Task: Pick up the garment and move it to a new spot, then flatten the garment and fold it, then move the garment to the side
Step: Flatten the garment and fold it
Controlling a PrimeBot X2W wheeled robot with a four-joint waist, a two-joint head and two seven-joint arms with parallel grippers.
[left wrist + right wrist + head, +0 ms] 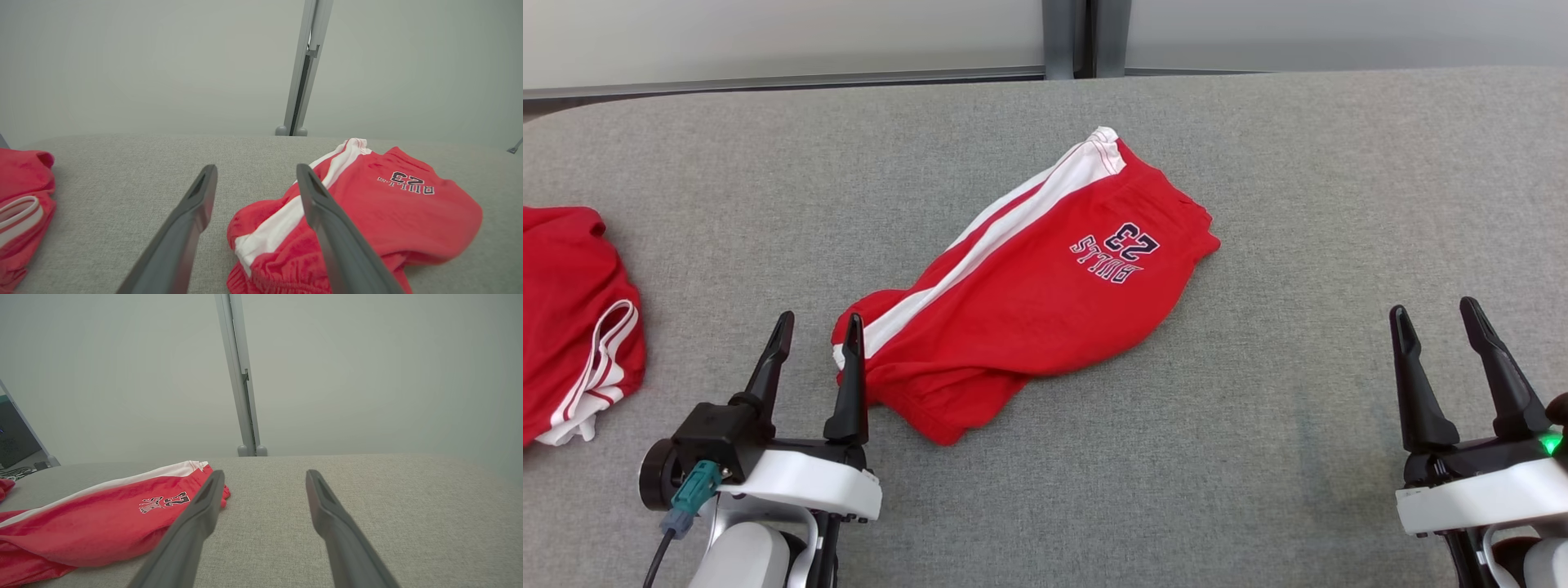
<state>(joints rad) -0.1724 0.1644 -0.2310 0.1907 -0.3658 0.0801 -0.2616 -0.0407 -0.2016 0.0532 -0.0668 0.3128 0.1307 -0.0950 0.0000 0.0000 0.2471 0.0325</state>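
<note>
Both grippers are sitting low over the grey table top (1258, 163) with nothing in them. The left gripper (819, 317) has its two fingers spread wide, and so does the right gripper (1433, 305); there's clear air between the fingers on both.

The garment (1029, 294) is a pair of red shorts with a white side stripe and a "BULLS 23" print. It's lying bunched up and sort of half folded on the table. It's just ahead and to the right of the left gripper, and the near bunched end is right by that gripper's right finger (327, 212). From the left wrist view that finger overlaps the cloth, but I can't tell if it's actually touching. For the right gripper, the shorts are well off to its left, with bare table straight ahead of its fingers.

There's also a second red piece (572, 318) with white trim, well off to the left of the left gripper.
</note>
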